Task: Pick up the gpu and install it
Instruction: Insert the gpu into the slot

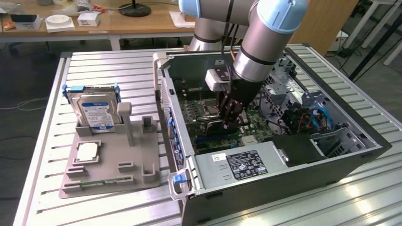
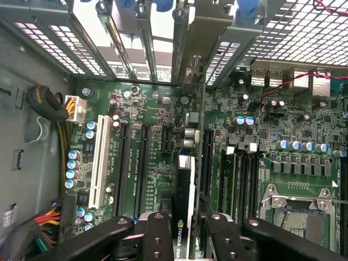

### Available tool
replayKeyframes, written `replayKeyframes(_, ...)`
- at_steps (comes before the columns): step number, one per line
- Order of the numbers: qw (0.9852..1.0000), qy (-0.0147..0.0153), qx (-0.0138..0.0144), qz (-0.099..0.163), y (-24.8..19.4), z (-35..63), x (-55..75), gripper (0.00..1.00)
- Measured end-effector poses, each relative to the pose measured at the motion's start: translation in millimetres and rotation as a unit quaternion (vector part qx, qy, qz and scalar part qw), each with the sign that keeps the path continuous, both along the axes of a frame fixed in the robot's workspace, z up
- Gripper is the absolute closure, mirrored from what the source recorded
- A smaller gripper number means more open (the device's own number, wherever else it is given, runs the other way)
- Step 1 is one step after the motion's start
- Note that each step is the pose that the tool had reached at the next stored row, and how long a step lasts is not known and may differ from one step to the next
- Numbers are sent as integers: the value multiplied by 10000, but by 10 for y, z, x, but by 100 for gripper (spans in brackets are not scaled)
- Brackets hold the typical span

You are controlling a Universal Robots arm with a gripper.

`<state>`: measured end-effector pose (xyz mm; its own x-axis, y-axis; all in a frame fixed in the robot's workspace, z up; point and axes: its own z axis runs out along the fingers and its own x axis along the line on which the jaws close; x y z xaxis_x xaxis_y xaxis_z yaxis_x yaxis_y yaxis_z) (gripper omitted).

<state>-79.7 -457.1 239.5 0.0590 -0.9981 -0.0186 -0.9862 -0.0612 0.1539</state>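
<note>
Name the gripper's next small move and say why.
Probably ease the gpu straight down toward the motherboard. The gripper holds it edge-on inside the computer case, close beside a long black slot. I cannot tell whether it is seated.

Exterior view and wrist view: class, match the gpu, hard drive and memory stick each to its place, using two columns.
1 gpu
2 hard drive
3 memory stick

A upright in the grey holder
B flat along that holder's edge
C gripped by the tool above the motherboard

Pairs: 1-C, 2-A, 3-B
</note>
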Motion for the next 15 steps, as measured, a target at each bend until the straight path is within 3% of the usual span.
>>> replayKeyframes(10, 10000, -5, 1, -1, 1, -1, -14, 72)
replayKeyframes(13, 10000, -24, -4, 0, 0, -8, -28, 72)
replayKeyframes(15, 10000, -59, -5, -1, 0, -25, -33, 72)
